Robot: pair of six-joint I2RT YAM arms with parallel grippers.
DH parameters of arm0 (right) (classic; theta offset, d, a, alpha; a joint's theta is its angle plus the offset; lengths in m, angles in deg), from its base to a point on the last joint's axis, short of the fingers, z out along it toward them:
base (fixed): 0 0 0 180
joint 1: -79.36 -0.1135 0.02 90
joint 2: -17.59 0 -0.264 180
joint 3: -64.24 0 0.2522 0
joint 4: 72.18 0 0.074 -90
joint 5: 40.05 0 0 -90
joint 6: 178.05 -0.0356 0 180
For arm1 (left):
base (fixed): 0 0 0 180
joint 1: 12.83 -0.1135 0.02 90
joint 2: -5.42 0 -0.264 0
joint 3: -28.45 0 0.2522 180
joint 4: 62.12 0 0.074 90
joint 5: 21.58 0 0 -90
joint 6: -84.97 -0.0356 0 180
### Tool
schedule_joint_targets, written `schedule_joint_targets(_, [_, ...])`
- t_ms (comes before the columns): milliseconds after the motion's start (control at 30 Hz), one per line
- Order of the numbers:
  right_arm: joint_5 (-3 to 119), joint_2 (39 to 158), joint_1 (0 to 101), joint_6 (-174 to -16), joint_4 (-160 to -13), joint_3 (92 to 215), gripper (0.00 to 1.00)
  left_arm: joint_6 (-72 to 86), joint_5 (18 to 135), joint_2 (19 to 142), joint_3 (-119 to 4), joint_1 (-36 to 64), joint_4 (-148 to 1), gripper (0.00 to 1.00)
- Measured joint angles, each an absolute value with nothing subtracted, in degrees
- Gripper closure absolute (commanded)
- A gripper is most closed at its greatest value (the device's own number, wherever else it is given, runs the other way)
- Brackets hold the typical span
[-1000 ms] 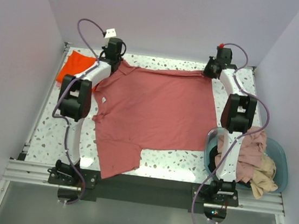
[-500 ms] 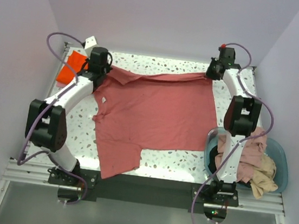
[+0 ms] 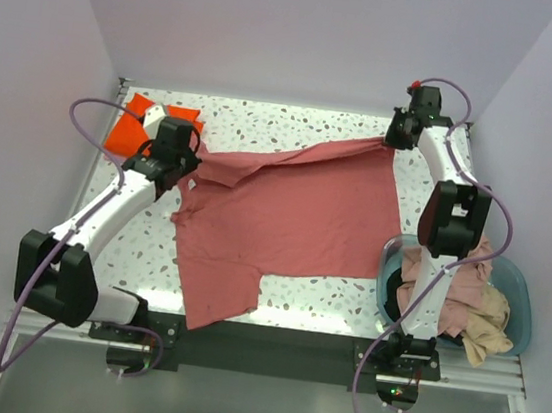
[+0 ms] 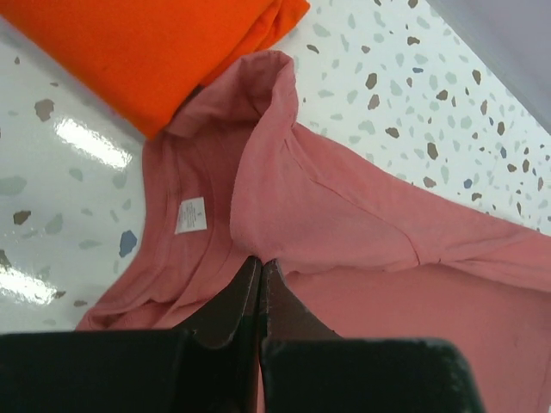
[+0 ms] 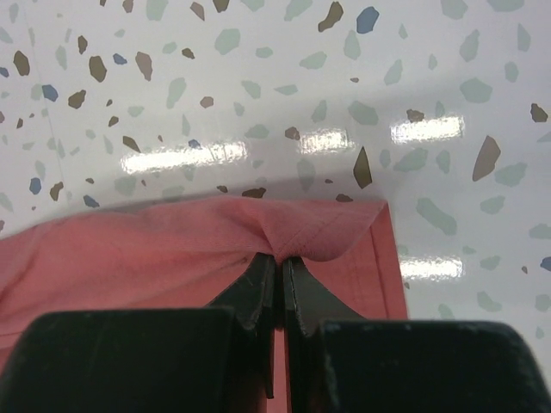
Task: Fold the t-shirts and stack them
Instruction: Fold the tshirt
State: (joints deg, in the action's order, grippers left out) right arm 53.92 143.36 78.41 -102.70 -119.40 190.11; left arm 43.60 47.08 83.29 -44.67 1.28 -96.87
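Two hands hold one edge of the salmon-pink t-shirt (image 3: 295, 219), and your next move turns on that edge. Your left hand (image 4: 260, 262) is clamped shut on a ridge of cloth just beside the collar label (image 4: 190, 215), close to the folded orange t-shirt (image 4: 146, 43) at the far left of the table (image 3: 296, 123). Your right hand (image 5: 280, 258) is pinched shut on the far right hem corner.

The shirt's long axis runs left to right, collar by your left hand and hem by your right. From both hands the body of the shirt lies toward the arm bases, flat on the table, with one sleeve (image 3: 215, 295) reaching the near edge. The held edge slants: your left hand sits nearer the bases than your right, and the cloth between them looks slack and rumpled.

If you fold along that axis, I'd judge your right hand has farther to carry its corner. More pink and beige t-shirts (image 3: 466, 300) wait in the teal basin (image 3: 521, 282) at near right.
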Motion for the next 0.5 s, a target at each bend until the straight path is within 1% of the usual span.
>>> schedule_joint_targets(200, [53.9, 142.3, 78.5, -101.8, -119.8, 188.8, 1.00, 51.1, 44.7, 78.9, -43.4, 6.5, -105.0, 1.00])
schedule_joint_targets(267, [53.9, 141.8, 78.6, -101.4, -119.9, 187.7, 1.00, 55.1, 43.7, 77.6, -42.1, 8.6, -108.4, 1.00])
schedule_joint_targets(400, [53.9, 141.2, 78.6, -100.5, -120.0, 185.0, 1.00, 62.1, 43.0, 76.4, -37.8, 9.8, -115.1, 1.00])
schedule_joint_targets(433, [53.9, 141.2, 78.6, -100.3, -120.1, 184.3, 0.97, 63.5, 43.1, 76.1, -36.1, 9.8, -116.1, 0.93])
schedule_joint_targets(467, [53.8, 141.2, 78.6, -100.2, -120.2, 183.7, 0.94, 64.5, 43.2, 75.8, -34.3, 9.8, -117.6, 0.84])
schedule_joint_targets(500, [53.6, 141.2, 78.6, -100.1, -120.3, 182.9, 0.93, 64.9, 43.5, 75.7, -32.7, 9.8, -118.7, 0.69])
